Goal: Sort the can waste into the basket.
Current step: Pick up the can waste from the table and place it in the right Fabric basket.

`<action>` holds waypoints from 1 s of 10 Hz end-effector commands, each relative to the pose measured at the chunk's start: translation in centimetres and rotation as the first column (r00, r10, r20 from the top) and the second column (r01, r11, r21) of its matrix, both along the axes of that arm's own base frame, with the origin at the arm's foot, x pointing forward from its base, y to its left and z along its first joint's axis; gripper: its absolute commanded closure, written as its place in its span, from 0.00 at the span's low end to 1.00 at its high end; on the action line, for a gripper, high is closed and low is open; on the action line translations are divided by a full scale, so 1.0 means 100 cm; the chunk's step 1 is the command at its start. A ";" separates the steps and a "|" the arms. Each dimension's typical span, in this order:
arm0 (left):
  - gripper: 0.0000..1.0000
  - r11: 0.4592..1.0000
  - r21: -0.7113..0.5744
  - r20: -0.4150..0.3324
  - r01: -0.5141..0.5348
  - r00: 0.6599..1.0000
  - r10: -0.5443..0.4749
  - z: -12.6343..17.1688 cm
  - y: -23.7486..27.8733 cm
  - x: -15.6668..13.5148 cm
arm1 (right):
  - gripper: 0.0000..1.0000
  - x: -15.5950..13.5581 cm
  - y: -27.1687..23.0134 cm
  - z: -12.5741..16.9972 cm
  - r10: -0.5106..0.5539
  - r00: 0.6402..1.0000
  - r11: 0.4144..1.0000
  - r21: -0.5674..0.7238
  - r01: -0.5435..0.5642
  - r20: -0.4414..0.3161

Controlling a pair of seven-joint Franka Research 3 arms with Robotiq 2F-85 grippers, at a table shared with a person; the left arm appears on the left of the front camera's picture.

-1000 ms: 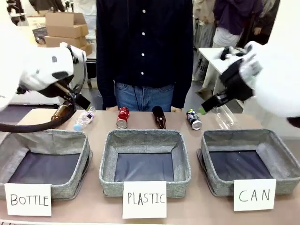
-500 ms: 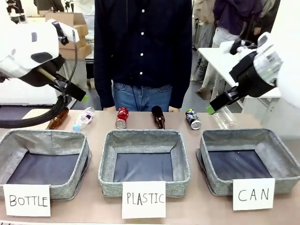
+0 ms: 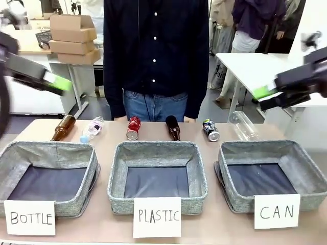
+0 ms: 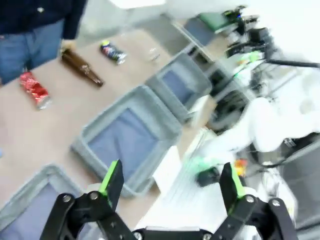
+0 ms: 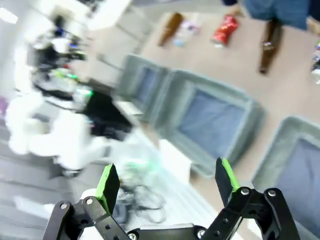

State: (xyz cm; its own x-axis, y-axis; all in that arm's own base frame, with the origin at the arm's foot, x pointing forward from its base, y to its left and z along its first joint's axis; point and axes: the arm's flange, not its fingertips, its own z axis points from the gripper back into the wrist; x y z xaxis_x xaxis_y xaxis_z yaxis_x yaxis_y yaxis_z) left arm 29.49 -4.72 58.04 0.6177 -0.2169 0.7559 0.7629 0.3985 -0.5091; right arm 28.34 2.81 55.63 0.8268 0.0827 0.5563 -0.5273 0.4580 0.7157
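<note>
Red can [image 3: 134, 127] lies on its side at far edge of table [image 3: 99, 224], behind middle basket. Black can [image 3: 211, 129] lies at same edge, just off far left corner of CAN basket [image 3: 255, 147]. Left gripper [image 3: 57, 81] and right gripper [image 3: 265, 92] hang high, blurry.

Left wrist view: fingers [image 4: 112, 177] spread wide, nothing held.

Right wrist view: fingers [image 5: 107, 182] wide apart too, empty.

Guess: cans thin, light, smooth; roll easily, dent if squeezed hard. Best grab across round middle, softly.
</note>
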 end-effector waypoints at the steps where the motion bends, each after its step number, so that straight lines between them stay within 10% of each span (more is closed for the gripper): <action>1: 0.00 0.956 -0.278 -0.236 -0.098 0.971 0.031 -0.036 0.049 -0.010 | 0.00 0.000 -0.042 -0.032 0.011 0.983 0.950 0.308 0.047 -0.184; 5: 0.00 0.897 -0.394 -0.292 -0.203 0.953 0.088 -0.067 0.081 -0.006 | 0.00 0.001 -0.053 -0.050 -0.130 0.975 0.939 0.294 0.180 -0.181; 10: 0.00 0.896 -0.401 -0.304 -0.193 0.950 0.068 -0.044 0.113 0.014 | 0.00 0.010 -0.077 -0.035 -0.024 0.977 0.920 0.377 0.104 -0.213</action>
